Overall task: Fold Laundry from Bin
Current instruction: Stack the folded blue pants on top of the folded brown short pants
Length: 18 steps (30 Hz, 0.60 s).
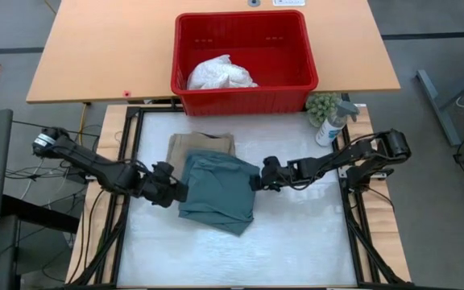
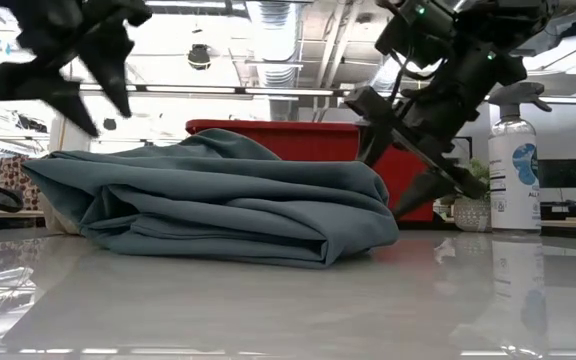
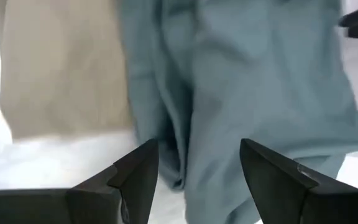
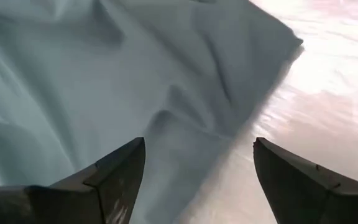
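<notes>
Grippers flank the teal garment, one at each side edge, both with fingers spread and nothing held. The left gripper sits at the garment's left edge; in its wrist view the two fingers stand apart just above the teal cloth. The right gripper is at the garment's right edge, spread wide, with cloth under one finger and bare tabletop under the other.

The teal garment lies folded in a rough rectangle, its long axis running away from the bin and tilted slightly. Its far end overlaps a folded khaki garment, which lies between it and the bin. A white garment is crumpled inside the bin.

Only the low view shows the teal fold's thickness, several layers high, with both grippers raised clear of the tabletop. Only the high view shows the white garment; a spray bottle stands just right of the bin's near corner.
</notes>
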Available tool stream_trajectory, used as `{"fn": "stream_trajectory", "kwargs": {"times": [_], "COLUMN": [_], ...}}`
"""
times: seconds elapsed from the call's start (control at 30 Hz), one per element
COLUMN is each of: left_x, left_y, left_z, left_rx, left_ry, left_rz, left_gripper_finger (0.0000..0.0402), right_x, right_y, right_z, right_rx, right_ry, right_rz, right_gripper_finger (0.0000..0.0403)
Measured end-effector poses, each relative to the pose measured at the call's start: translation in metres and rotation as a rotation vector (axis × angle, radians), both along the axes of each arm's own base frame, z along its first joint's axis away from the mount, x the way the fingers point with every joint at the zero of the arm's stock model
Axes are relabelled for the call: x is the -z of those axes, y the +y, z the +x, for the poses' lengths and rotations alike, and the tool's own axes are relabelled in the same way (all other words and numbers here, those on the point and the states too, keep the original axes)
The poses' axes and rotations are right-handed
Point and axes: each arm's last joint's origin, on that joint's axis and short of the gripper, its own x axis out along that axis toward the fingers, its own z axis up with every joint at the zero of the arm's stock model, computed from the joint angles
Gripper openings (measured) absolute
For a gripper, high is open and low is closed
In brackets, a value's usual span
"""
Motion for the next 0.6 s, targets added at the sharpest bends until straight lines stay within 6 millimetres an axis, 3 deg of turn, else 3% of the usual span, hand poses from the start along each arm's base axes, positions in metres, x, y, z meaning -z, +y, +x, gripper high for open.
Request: {"fn": "stream_trajectory", "kwargs": {"times": [0.27, 0.6], "left_x": [0.034, 0.071], "left_y": [-0.006, -0.003], "left_z": [-0.016, -0.011], "left_rx": [-0.13, -0.181], "left_ry": [0.066, -0.169], "left_rz": [-0.123, -0.172], "left_gripper_finger": [0.0215, 0.0215], "right_x": [0.0, 0.0], "right_y": [-0.001, -0.001], "right_z": [0.0, 0.0], "right_rx": [-0.007, -0.029], "right_ry": [0.001, 0.002], "right_rz": [-0.007, -0.021], "right_gripper_finger": [0.0322, 0.0322]}}
